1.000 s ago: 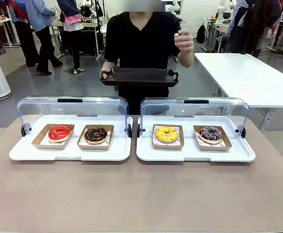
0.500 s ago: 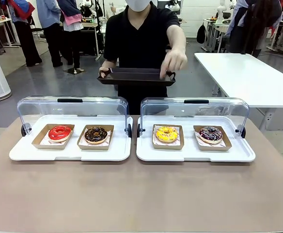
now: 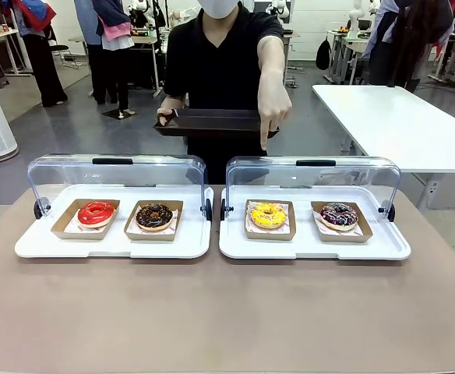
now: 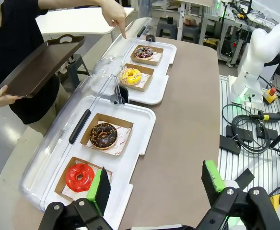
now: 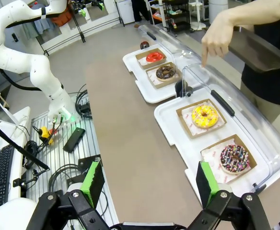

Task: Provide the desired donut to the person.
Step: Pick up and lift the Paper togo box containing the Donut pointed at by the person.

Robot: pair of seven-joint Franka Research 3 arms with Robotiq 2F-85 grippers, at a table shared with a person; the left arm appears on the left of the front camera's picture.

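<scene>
A brown table (image 3: pixel 227 312) fills the foreground of an open workshop. The left gripper (image 4: pixel 157 179) hangs above its near edge with the jaws wide apart, holding and touching nothing. The right gripper (image 5: pixel 149 182) is spread just as wide and is just as bare.

At 11 o'clock from the near edge, a white tray (image 3: pixel 111 248) under a raised clear lid (image 3: pixel 118 171) carries a red donut (image 3: pixel 96 212) and a chocolate donut (image 3: pixel 154 215). At 1 o'clock, a second white tray (image 3: pixel 313 251) holds a yellow donut (image 3: pixel 267 215) and a dark sprinkled donut (image 3: pixel 338 214). Each sits in a cardboard box on printed paper, the print too small to read.

At 12 o'clock, beyond the table, the person (image 3: pixel 220 54) holds a dark brown tray (image 3: pixel 204 123). Their free hand (image 3: pixel 274 105) points a finger straight down above the yellow donut.
</scene>
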